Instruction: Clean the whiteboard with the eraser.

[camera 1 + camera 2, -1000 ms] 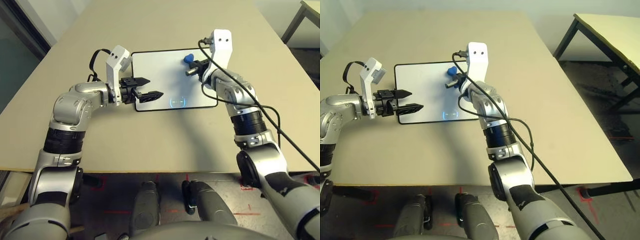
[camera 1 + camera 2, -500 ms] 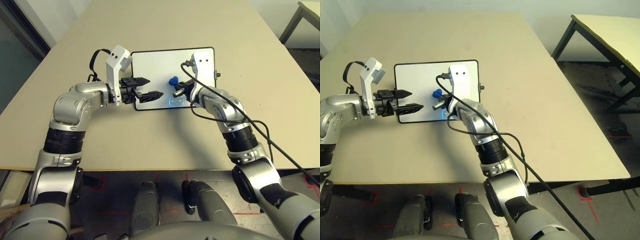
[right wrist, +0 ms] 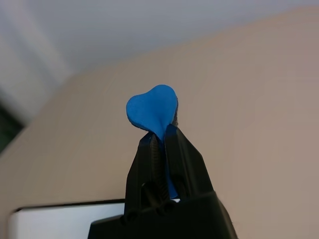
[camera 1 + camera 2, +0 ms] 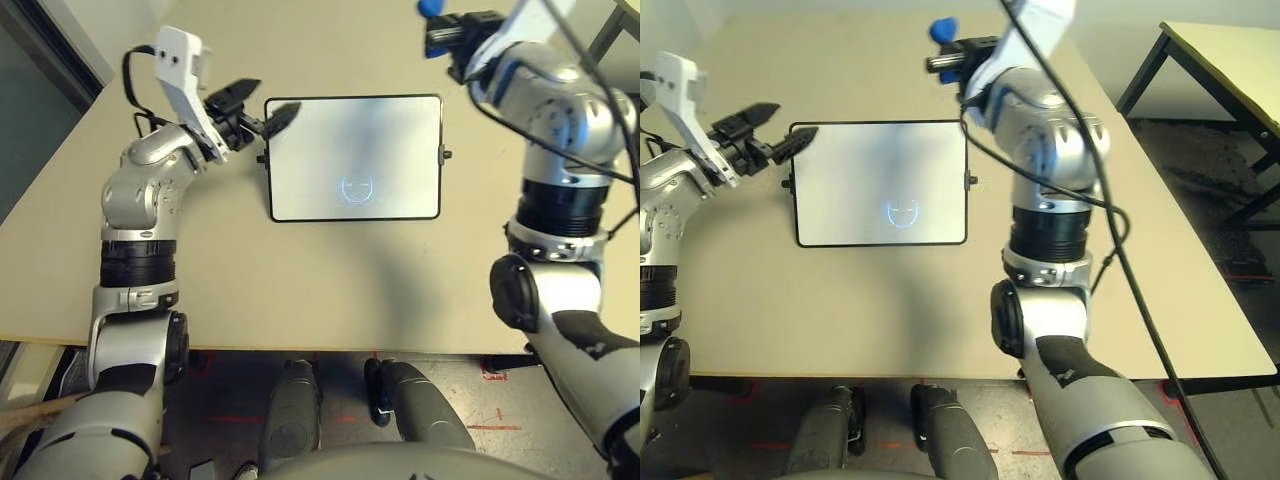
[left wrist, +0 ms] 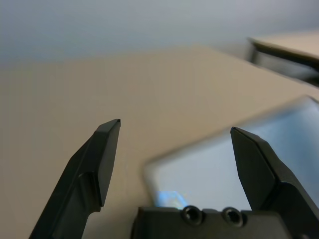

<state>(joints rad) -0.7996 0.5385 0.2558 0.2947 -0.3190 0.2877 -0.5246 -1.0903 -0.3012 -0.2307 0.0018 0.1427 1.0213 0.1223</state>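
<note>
Compared with a second ago, the right gripper (image 4: 940,48) has been lifted off the whiteboard (image 4: 355,157) and is now held high above the far part of the tabletop (image 4: 300,290), beyond the board's far right corner, where earlier it was low over the board's surface. The eraser (image 3: 152,110) has been carried up with it: the blue block is pinched at its narrow middle between the tightly closed black fingers, its rounded end standing out past the fingertips. The left gripper (image 4: 258,103) has also been raised and swung outward; earlier it hovered over the board's near left edge, and it is now seen near the far left corner, with its fingers (image 5: 102,149) spread wide apart and nothing held between them. The whiteboard is left lying flat on the tabletop, almost fully uncovered, with both small side knobs visible. The faint blue smiley reflection (image 4: 356,189) is seen in the near middle of the board, much as it was a second ago. No brand, label or readable writing can be made out on the board, the eraser or the arms.
</note>
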